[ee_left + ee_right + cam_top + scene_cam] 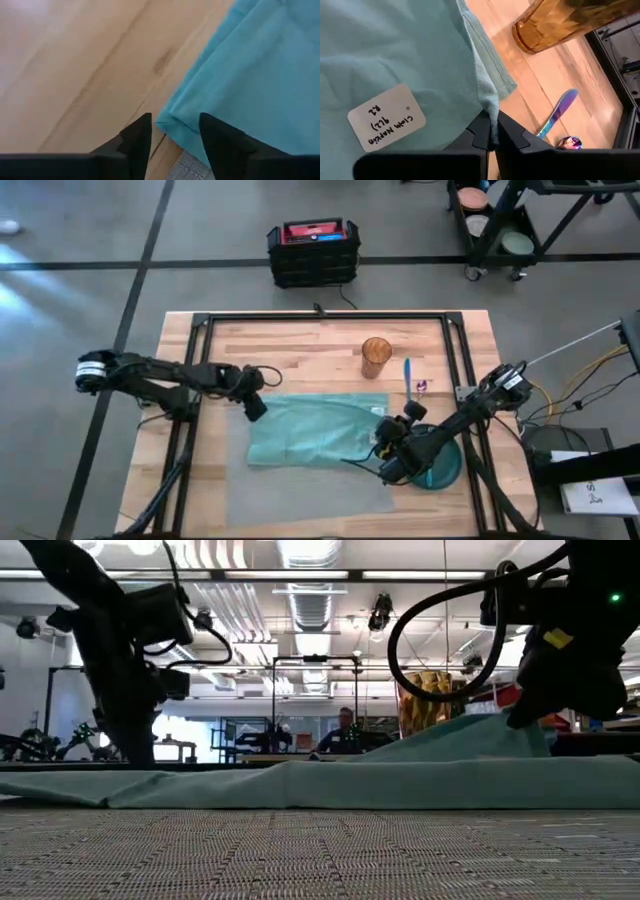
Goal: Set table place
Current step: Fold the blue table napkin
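Down at table level, nearest to us, we've got the placemat filling the whole foreground, grey weave, flat on the table. From above it sits toward the front middle of the planks, and the napkin lies over its far half, spilling onto bare wood on the far side.

Right gripper is at the napkin's right edge, just past the placemat's right side, fingers pressed together and pinching a fold of the teal cloth. We can see that edge lifted into a ridge in the low view. A white tag with handwriting is on the cloth just beside the pinch. The right arm reaches over the plate, which sits at the placemat's right edge, partly hidden under the arm.

Left gripper hangs at the napkin's far left corner, beyond the placemat's far left corner. Its fingers are spread, with the cloth corner sitting between the tips, not squeezed as far as we can tell.

Farther back: one amber cup, upright on the wood, well apart from the placemat. Near it, one blue utensil and one small iridescent piece, too small to say what it is.

So the count: one placemat, one napkin, one plate, one cup, two small utensil bits.

Way back in the room, a person is at a desk.
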Robot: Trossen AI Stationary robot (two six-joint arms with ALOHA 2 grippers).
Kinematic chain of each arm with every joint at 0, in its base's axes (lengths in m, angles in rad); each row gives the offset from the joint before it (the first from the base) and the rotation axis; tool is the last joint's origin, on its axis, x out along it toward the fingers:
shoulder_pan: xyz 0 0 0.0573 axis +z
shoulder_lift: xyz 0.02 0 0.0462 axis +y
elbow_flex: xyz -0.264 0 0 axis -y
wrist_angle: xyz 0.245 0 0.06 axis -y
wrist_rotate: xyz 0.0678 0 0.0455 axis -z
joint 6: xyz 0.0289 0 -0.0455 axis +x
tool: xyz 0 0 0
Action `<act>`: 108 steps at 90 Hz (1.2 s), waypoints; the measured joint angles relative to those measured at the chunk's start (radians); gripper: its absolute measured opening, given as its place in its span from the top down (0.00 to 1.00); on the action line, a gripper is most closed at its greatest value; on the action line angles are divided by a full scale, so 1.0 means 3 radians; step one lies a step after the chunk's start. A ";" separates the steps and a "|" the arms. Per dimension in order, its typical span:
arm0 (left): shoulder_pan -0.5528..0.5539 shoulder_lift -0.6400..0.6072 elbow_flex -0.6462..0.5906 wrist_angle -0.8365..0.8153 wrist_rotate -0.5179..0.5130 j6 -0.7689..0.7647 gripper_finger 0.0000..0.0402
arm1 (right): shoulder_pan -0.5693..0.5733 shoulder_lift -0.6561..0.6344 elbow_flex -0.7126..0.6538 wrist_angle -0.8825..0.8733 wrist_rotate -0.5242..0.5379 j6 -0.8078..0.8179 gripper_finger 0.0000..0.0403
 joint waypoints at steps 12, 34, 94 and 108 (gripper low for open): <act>0.0000 0.0018 -0.0017 0.0094 -0.0001 0.0005 0.67 | 0.0000 0.0000 0.0000 0.0006 0.0000 0.0000 1.00; 0.0000 0.0005 0.0044 0.0146 0.0082 0.0078 0.71 | 0.0000 0.0000 0.0000 0.0024 -0.0001 0.0010 1.00; -0.0001 0.0122 0.0106 0.0146 0.0083 0.0144 0.80 | 0.0001 0.0000 0.0000 0.0095 -0.0005 0.0000 1.00; -0.0001 0.0104 0.0105 0.0141 0.0080 0.0148 0.95 | 0.0001 0.0000 0.0000 0.0097 -0.0005 0.0000 1.00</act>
